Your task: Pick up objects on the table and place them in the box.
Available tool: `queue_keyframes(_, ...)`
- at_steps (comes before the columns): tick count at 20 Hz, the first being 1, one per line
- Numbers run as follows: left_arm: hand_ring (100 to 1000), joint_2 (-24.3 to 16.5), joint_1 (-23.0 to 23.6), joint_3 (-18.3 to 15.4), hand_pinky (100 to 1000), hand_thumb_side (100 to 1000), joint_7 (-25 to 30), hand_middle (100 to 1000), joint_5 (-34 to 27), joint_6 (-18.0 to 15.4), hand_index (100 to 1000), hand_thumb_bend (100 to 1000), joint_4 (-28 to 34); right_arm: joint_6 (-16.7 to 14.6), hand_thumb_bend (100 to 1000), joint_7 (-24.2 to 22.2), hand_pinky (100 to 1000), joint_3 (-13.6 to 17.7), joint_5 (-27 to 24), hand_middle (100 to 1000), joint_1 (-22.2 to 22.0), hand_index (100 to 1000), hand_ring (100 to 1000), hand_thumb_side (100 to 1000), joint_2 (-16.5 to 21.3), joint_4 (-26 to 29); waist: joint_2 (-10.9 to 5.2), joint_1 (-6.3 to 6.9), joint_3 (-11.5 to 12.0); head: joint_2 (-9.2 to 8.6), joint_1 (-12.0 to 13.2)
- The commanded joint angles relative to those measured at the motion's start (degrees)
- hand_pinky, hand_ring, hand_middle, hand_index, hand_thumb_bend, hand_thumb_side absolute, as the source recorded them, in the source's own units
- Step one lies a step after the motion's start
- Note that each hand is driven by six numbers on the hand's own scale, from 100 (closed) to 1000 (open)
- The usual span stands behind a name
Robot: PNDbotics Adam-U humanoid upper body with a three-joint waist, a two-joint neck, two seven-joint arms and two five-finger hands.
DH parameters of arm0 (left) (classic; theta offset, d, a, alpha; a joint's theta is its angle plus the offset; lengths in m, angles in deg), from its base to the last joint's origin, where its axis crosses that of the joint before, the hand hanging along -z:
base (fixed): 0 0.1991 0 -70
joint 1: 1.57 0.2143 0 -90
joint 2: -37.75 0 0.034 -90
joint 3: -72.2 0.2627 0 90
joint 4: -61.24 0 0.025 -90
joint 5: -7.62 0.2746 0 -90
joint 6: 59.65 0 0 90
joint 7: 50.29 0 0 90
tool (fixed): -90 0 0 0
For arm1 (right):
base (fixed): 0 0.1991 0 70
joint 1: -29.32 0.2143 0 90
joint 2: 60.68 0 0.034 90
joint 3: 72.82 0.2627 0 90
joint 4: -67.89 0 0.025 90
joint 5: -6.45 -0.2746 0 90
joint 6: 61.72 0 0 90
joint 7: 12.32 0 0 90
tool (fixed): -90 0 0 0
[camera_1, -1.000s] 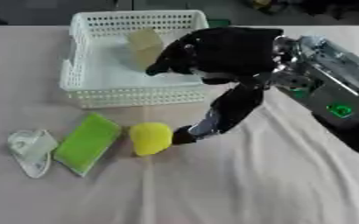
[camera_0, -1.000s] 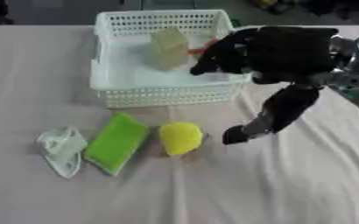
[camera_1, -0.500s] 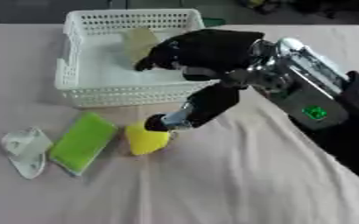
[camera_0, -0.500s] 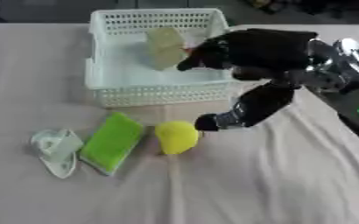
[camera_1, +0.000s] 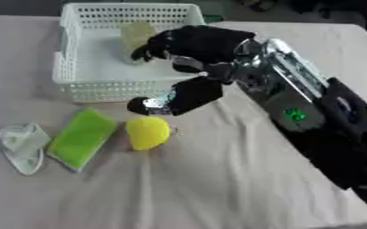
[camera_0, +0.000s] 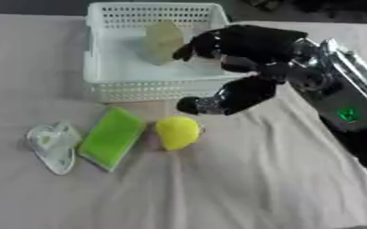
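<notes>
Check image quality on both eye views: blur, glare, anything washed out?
Left eye view: soft overall, right hand smeared, white basket floor washed out. Right eye view: same softness, yellow object edges fuzzy, glare on the silver forearm.

White latticed box sits at the table's far side, a pale yellowish-green object leaning inside near its back wall. In front of it: a yellow lemon-shaped object, a bright green flat sponge lying tilted just beside it, and a whitish clear-wrapped item furthest left.
</notes>
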Motion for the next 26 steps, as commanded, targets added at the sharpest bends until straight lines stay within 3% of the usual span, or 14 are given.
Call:
queue_keyframes(1,994,-0.83,-0.11,-0.69,1000,957,-0.12,944,0.0,0.22,981,100,0.84,-0.7,557,-0.64,843,0.57,1.34,834,0.46,970,904,1000,-0.21,-0.52,-1.32,0.3,0.03,0.45,0.61)
queue_keyframes(12,994,-0.43,-0.19,-0.7,1000,957,-0.02,944,0.15,0.31,980,100,0.84,-3.46,572,-3.1,855,-0.73,2.22,845,-0.2,976,914,1000,-0.98,-2.18,-0.86,0.82,0.45,-1.17,0.42)
queue_keyframes(14,994,-0.3,-0.28,-0.62,1000,956,0.07,944,0.15,0.24,980,100,0.84,-4.35,575,-3.03,868,-1.19,2.69,865,-0.49,1000,928,995,-0.89,-2.69,-0.72,0.96,0.61,-1.62,0.16)
queue_keyframes(15,994,-0.23,-0.3,-0.59,1000,955,0.14,943,0.15,0.21,979,100,0.84,-4.92,626,-2.92,874,-1.44,3.21,865,-0.66,1000,931,962,-0.84,-3.25,-0.64,1.02,0.7,-1.83,0.05)
queue_keyframes(20,994,0.1,-0.29,-0.51,1000,953,0.58,943,0.15,0.08,978,100,0.84,-7.07,602,-1.27,872,-2.24,6.09,859,-1.05,999,929,969,-1.45,-6.71,-0.41,1.25,0.92,-1.95,-0.37)
queue_keyframes(26,994,0.42,-0.36,-0.43,1000,954,0.99,942,0.0,0.04,977,100,0.84,-8.53,683,-0.87,885,-2.93,8.44,871,-0.89,1000,941,886,-2.72,-10.14,-0.22,1.5,1.0,-1.99,-0.93)
